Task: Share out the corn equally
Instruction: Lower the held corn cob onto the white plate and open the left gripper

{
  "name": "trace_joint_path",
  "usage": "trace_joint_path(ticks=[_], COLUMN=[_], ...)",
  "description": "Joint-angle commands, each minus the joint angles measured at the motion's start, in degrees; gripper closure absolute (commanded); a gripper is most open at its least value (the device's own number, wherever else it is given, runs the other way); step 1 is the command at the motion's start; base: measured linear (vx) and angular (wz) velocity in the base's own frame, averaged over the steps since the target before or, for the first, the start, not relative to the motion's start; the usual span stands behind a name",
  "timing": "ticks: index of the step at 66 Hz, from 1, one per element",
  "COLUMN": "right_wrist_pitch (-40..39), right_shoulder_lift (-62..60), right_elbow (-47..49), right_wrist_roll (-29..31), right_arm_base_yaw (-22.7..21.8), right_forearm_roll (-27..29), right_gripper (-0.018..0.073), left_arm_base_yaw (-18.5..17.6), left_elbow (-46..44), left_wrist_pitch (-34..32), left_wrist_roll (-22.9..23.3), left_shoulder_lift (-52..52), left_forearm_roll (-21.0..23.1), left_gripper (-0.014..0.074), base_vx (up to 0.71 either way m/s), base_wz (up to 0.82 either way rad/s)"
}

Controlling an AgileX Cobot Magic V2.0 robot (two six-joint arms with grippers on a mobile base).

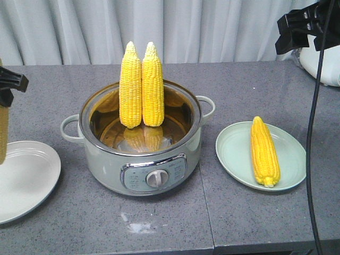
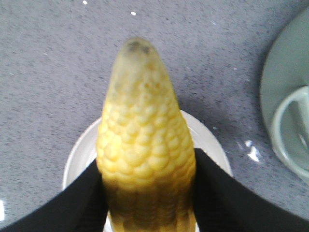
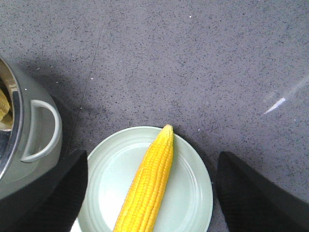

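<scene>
The worktop (image 1: 249, 90) is finished in grey speckled stone, smooth with a faint sheen. The pot (image 1: 106, 167) is lined with mirror-polished metal and coated outside in glossy pale green. Both plates (image 1: 235, 151) (image 1: 24, 180) are smoothly glazed. The corn (image 1: 131, 90) is covered in bumpy, lightly glossy kernels.

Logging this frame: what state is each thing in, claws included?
left claw: shut on the held cob, above the white plate
right claw: open, above the green plate
pot cobs: standing upright, tips up
plated cob: lying flat on the green plate
white plate: bare
pot: lid off
</scene>
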State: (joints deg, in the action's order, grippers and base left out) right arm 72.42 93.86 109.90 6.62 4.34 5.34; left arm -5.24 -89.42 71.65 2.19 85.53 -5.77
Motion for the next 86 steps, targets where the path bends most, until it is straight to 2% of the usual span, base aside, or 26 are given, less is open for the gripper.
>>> trace_joint_path(ticks=[1, 26, 49, 67, 86], right_wrist_pitch=[0.91, 0.91, 0.91, 0.91, 0.91], right_shoulder_lift=[-2.53, -2.53, -2.53, -2.53, -2.53], right_elbow=[1.72, 1.72, 1.72, 1.72, 1.72], right_wrist_roll=[0.03, 0.03, 0.03, 0.03, 0.03], right_arm_base_yaw=[-0.15, -0.15, -0.15, -0.15, -0.15], right_forearm_roll=[-0.16, -0.16, -0.16, -0.16, -0.16], right_gripper=[0.0020, 0.0020, 0.0020, 0.0020, 0.0020], left_arm_base_yaw=[0.02, 0.17, 0.22, 4.08, 5.76], left_elbow=[-1.43, 6.26, 7.85, 12.16, 12.35], left_wrist_pitch=[-0.34, -0.34, -0.34, -0.34, -0.34], left_wrist_roll=[0.20, 0.03, -1.15, -1.08, -2.85], left_shoulder_lift=[-1.62, -1.44, -1.44, -1.44, 1.97], left_forearm_roll=[2.62, 2.64, 2.06, 2.00, 6.85], left_gripper=[0.0397, 0.0394, 0.0393, 0.0393, 0.0391], base_vx=[0.00, 0.00, 0.00, 0.00, 0.00], base_wz=[0.00, 0.00, 0.00, 0.00, 0.00])
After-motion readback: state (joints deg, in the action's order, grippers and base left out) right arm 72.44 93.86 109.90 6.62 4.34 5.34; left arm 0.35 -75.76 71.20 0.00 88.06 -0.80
